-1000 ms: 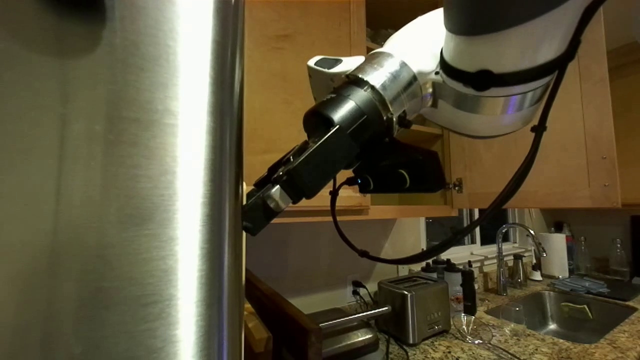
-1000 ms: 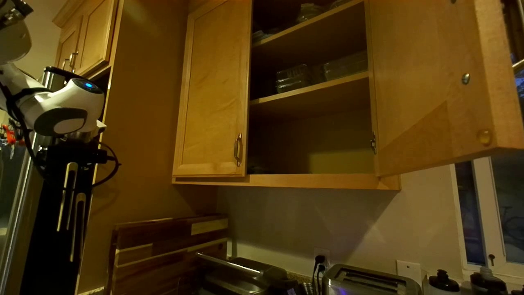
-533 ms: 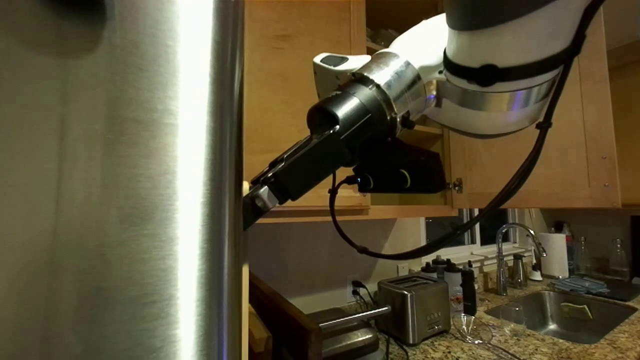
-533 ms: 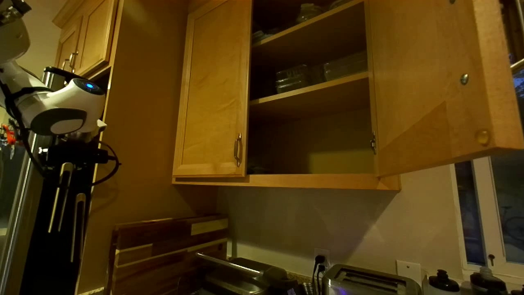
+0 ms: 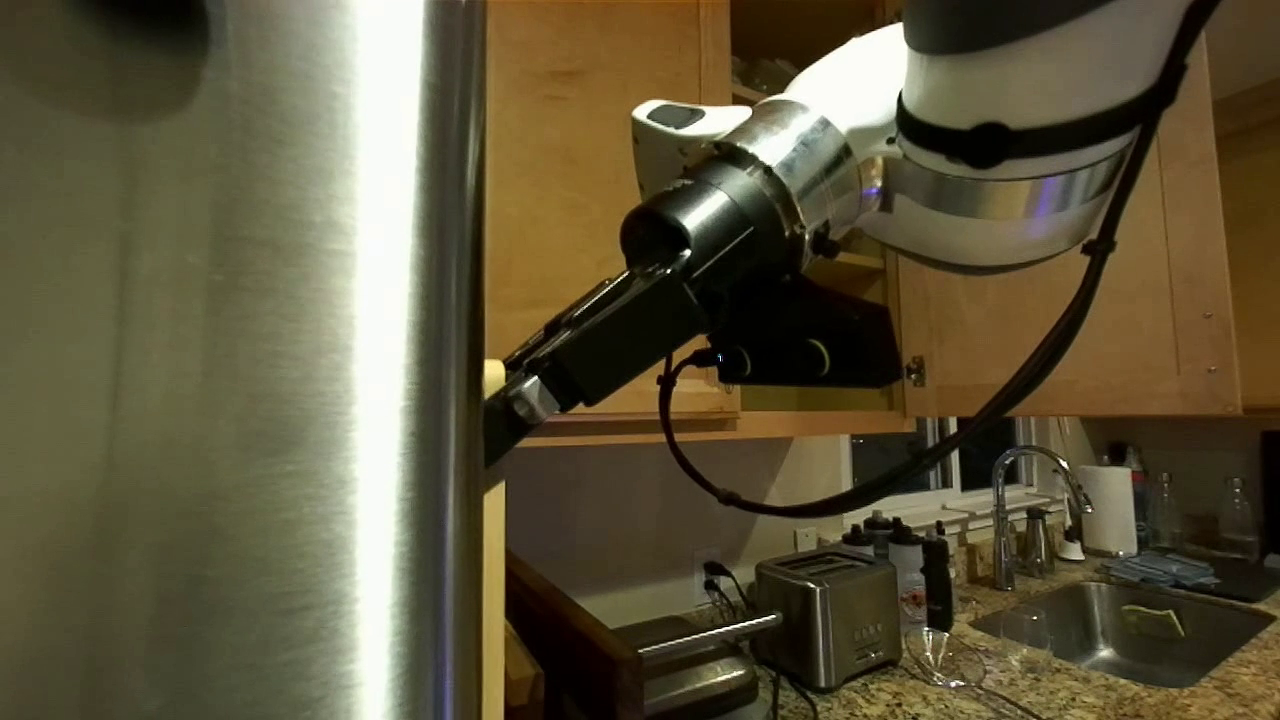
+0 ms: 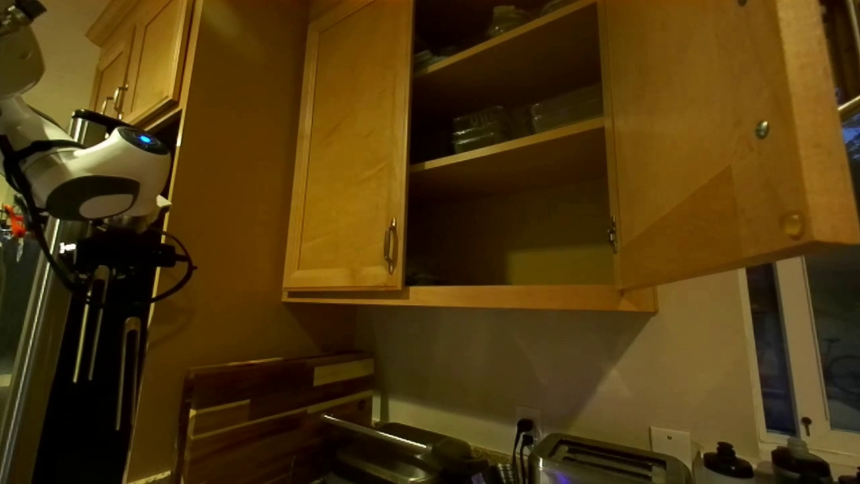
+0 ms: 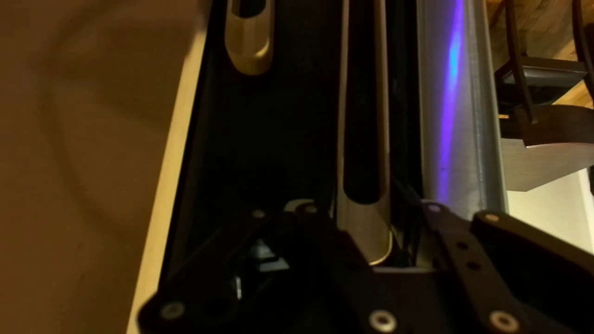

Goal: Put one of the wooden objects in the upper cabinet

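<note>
Claw (image 7: 364, 211) clamped on a wooden piece (image 7: 362, 225), by the look of it from where I stand: the piece's rounded end sits between the fingers, its two long prongs running away from them. That end keeps the fingers a little apart; their pads are lost in the dark, so just where they press I can't make out. In an exterior view the fingertips are hidden behind the edge of the fridge (image 5: 250, 400). Just beside the held piece is its twin (image 7: 250, 44), over the black panel (image 7: 283, 139). The upper cabinet (image 6: 353, 154) is up on the wall, well apart from both, one door closed and one swung out, so the shelves show.

What's different from a second ago? In an exterior view the wooden piece (image 6: 99, 277) has shifted away from its twin, leaving a wider gap between the two, and the twin hasn't budged. The arm (image 5: 1020, 90) and the body of the claw have drawn back a touch from the fridge's edge, yet the near finger now reaches deeper behind it; more of that finger showed before. A pale strip (image 5: 494, 620) past the edge has grown wider too; whether it's part of the piece I can't say. The cabinet doors stand just as they did.
</note>
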`<state>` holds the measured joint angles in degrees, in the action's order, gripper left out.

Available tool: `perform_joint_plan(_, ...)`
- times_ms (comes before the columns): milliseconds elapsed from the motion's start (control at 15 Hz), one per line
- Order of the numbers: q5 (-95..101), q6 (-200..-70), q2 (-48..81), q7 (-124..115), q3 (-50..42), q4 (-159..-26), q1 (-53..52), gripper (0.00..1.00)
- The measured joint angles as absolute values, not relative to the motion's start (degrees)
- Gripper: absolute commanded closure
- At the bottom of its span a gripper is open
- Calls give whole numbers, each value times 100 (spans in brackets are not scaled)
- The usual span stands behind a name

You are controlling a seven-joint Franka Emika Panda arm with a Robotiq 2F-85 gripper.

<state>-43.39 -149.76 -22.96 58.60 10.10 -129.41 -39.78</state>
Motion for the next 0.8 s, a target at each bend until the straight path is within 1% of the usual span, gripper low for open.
perform_joint_plan(467, -4328, -14899, -2388, 5868, 896, -12998, -3877, 89)
perform_joint_plan(533, -4323, -14897, -2438, 5868, 841, -13045, -3809, 95)
perform_joint_plan(733, -4317, -14889, -2642, 5860, 720, -13215, -3575, 100)
perform_joint_plan(800, -4317, -14868, -2702, 5860, 695, -13261, -3518, 73)
